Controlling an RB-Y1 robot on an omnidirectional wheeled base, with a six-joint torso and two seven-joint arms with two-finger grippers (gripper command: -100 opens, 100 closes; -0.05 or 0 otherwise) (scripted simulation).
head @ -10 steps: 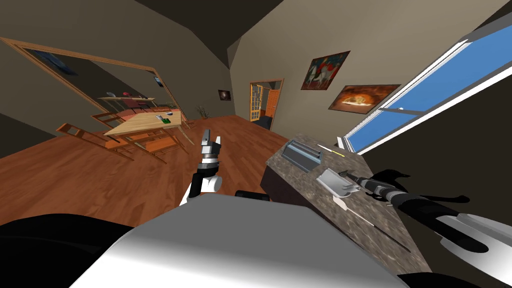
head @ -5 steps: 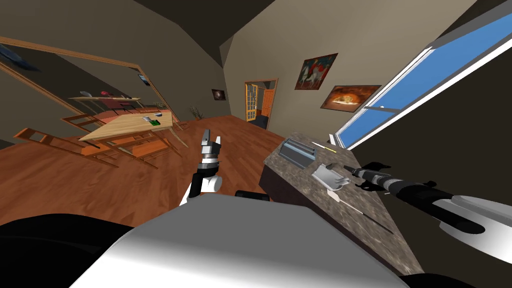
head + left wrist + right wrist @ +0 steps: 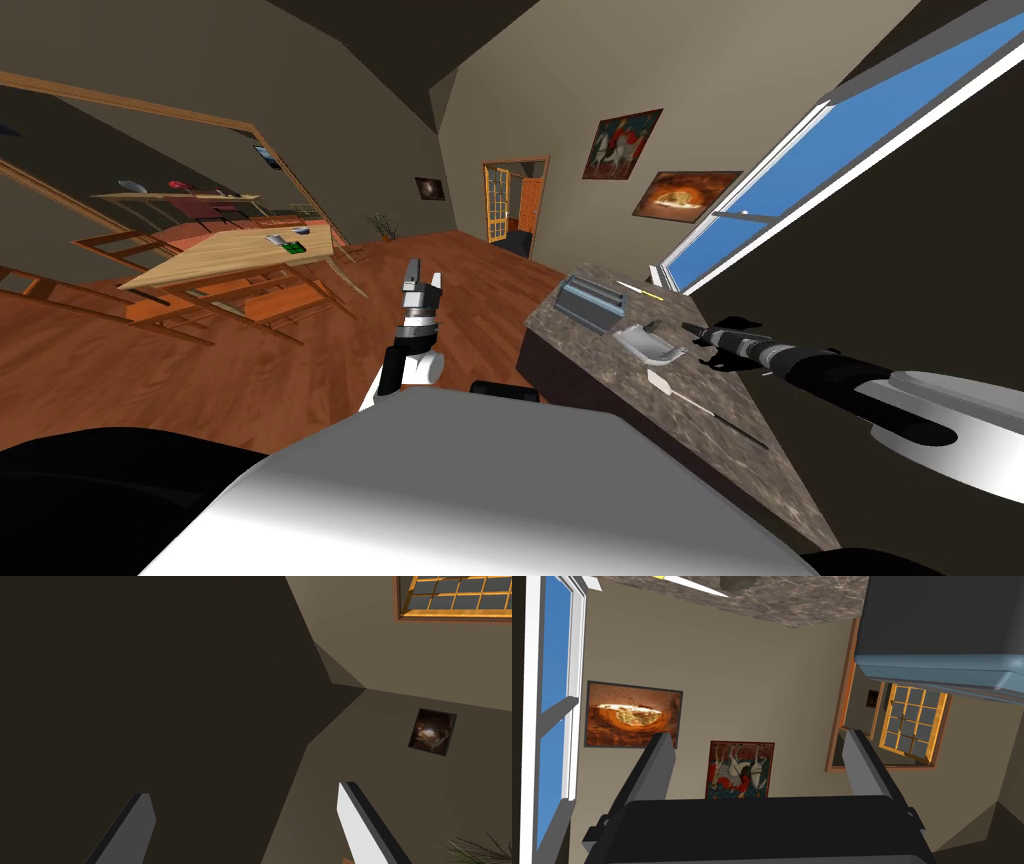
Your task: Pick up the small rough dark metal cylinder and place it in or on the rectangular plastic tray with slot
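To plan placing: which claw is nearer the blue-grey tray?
Right. The right claw is over the counter near the blue-grey tray; the left claw is above the floor.

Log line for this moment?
right end effector: open, over mottled stone counter | left end effector: open | blue-grey rectangular tray: on counter

The bench [image 3: 735, 460] ran along the robot's right side beneath the window [image 3: 800, 160]. On it, the tray [image 3: 588, 302] sat at the far end, a scoop [image 3: 650, 343] just nearer than it, and a long thin tool [image 3: 700, 405] nearer again. A small pointed tool [image 3: 640, 293] lay between tray and window, with the cylinder [image 3: 738, 581] near its tip. The right gripper [image 3: 690, 329] hung over the bench just beside the scoop, on the window side. The left gripper [image 3: 421, 272] stood over the floor [image 3: 200, 370], left of the bench, and a dining table [image 3: 230, 258] lay well apart, further left.
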